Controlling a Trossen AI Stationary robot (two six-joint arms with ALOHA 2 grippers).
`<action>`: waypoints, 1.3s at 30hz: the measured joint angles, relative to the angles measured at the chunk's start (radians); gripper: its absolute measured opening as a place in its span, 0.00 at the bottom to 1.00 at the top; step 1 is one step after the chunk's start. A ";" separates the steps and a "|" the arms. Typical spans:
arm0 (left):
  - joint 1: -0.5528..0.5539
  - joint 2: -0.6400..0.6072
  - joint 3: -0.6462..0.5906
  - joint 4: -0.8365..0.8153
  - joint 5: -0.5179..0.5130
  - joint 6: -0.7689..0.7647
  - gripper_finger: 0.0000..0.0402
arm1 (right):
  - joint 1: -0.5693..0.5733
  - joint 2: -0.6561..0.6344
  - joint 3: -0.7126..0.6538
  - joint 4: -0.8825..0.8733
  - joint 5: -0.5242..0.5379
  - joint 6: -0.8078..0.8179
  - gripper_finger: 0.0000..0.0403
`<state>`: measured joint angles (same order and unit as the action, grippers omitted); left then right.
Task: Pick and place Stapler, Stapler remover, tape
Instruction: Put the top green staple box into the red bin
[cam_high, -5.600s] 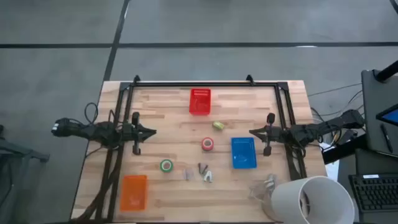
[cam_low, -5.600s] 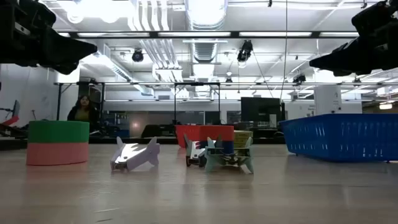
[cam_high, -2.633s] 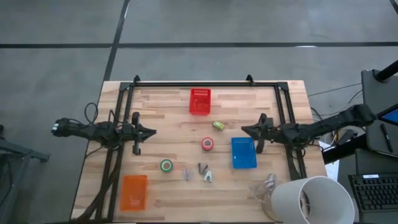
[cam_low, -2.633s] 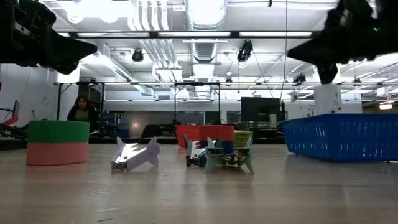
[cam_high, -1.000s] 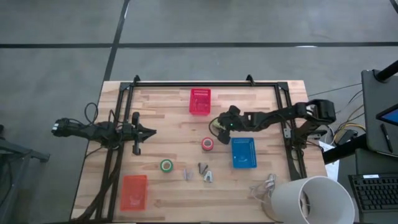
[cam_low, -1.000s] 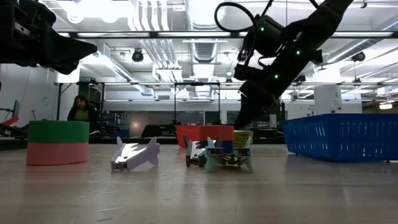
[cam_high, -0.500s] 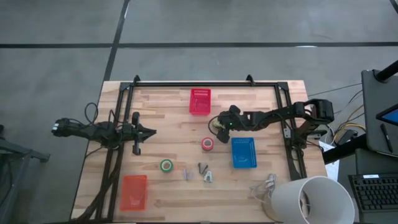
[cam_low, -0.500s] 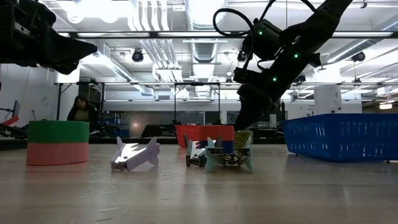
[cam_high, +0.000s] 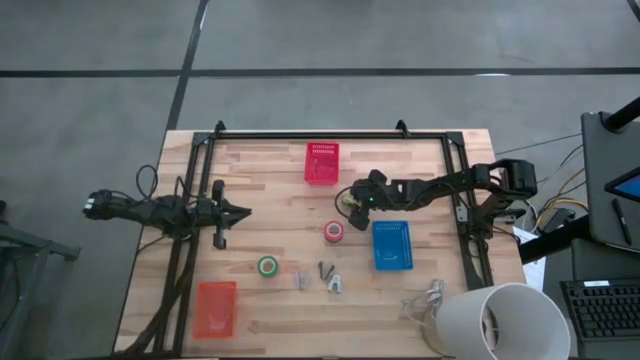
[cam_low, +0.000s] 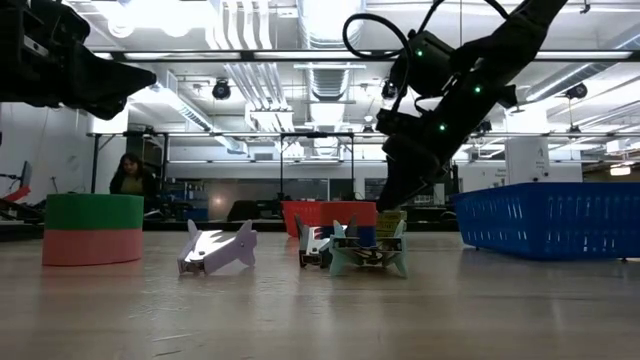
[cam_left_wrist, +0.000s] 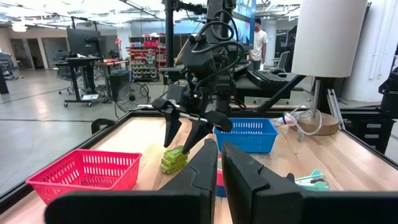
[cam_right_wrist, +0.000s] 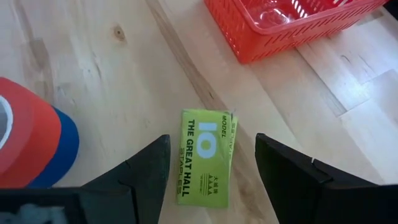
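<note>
right gripper poised over the yellow-green stapler – fingers spread, one on either side of it, not touching. the stapler lies flat on the desk, a little toward the right edge from the centre, between the red basket near the far edge and the blue basket; its label reads "the great hall staples".

red-pink tape roll sits just beside the stapler on the near side, close to the blue basket's left wall. green tape roll lies farther toward the near-left, well apart from it. three small staple removers are clustered near the near edge, around the middle.

an orange-red basket sits at the near-left corner.

left gripper hangs over the left side of the desk, clear of everything – fingers pressed close together, holding nothing.

a person stands in the room beyond.
</note>
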<state>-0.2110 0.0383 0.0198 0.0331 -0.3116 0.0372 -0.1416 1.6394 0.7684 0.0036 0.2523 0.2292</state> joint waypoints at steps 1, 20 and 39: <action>0.000 0.000 0.000 0.000 0.000 0.000 0.06 | 0.000 0.000 0.000 0.000 0.000 0.002 0.57; 0.000 0.000 0.000 0.000 0.000 0.000 0.06 | 0.000 0.000 -0.012 0.002 0.001 0.041 0.56; 0.000 0.000 0.000 0.000 0.000 0.000 0.06 | 0.010 0.001 -0.053 0.036 0.025 0.044 0.52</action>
<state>-0.2109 0.0383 0.0200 0.0333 -0.3115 0.0372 -0.1318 1.6405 0.7158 0.0399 0.2777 0.2732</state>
